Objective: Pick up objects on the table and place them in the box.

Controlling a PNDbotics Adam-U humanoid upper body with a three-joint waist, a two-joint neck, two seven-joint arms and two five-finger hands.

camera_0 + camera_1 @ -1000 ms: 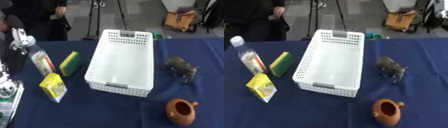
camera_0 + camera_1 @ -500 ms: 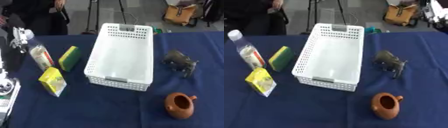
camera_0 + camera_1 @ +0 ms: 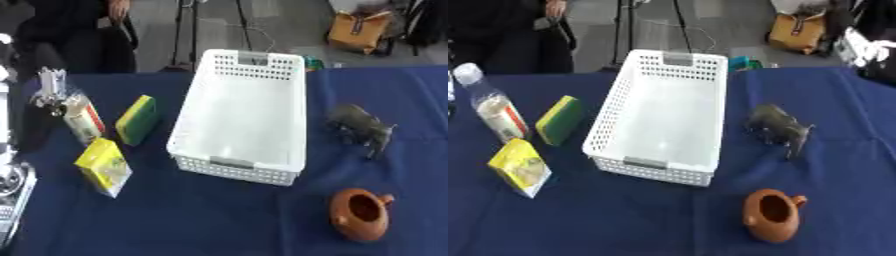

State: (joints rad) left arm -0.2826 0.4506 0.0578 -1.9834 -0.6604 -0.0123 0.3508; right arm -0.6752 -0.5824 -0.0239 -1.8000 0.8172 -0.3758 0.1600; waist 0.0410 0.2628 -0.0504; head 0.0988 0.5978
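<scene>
**Left hand short of the bottle, basket waiting empty**

The white basket sits mid-frame on the blue surface with nothing inside it, so I'd say the job is at its first pick. At the left edge of the left eye view, the left hand is still short of the clear bottle; I cannot tell whether its fingers are spread or closed. The right hand shows at the top right corner of the right eye view.

The other things lie loose: a green-and-yellow sponge just beside the basket's left wall, a yellow carton at lower left, a grey animal figure to the right, a brown teapot at lower right.

Next, I'd guess, comes securing the upright bottle, lifting it over the sponge and the basket's rim.
</scene>
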